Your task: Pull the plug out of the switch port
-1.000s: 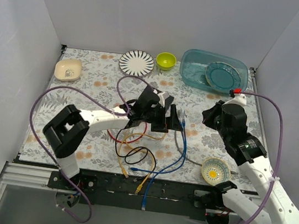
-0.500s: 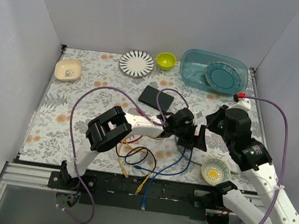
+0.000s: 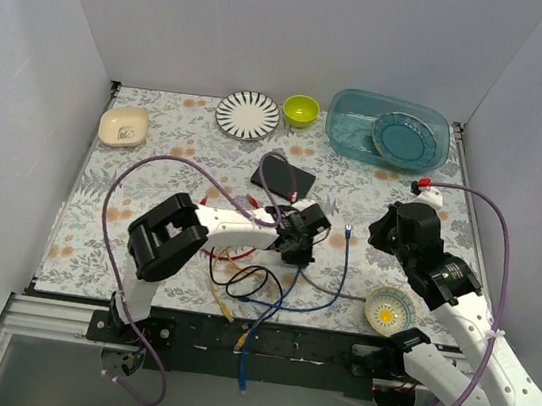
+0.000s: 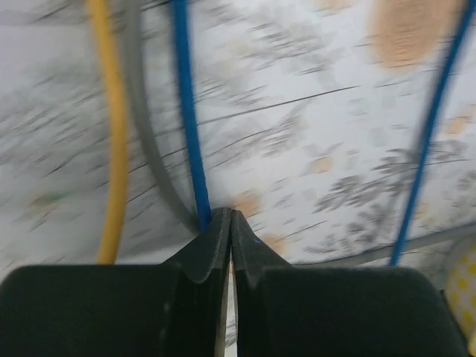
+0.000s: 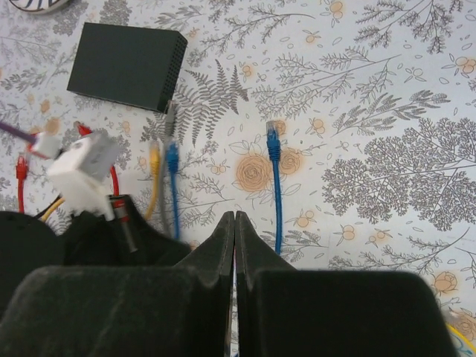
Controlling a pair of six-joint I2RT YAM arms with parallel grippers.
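While shut, left pincer (image 4: 230,217) on cable (image 4: 184,111)

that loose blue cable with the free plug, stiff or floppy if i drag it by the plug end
Probably floppy: the loose blue cable is thin and curves freely in the top view, so it should trail, not hold shape. Likely light. It might snag, since its other end runs into the cable tangle.

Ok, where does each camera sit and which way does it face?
Top external: fixed high behind the bases, looking down on the table; both arms show.
Left wrist: behind the left gripper, facing down at blurred cables; its shut fingers show.
Right wrist: behind the right gripper, facing down at the switch; its shut fingers show.
Shared: top and right wrist show the switch and loose blue plug.
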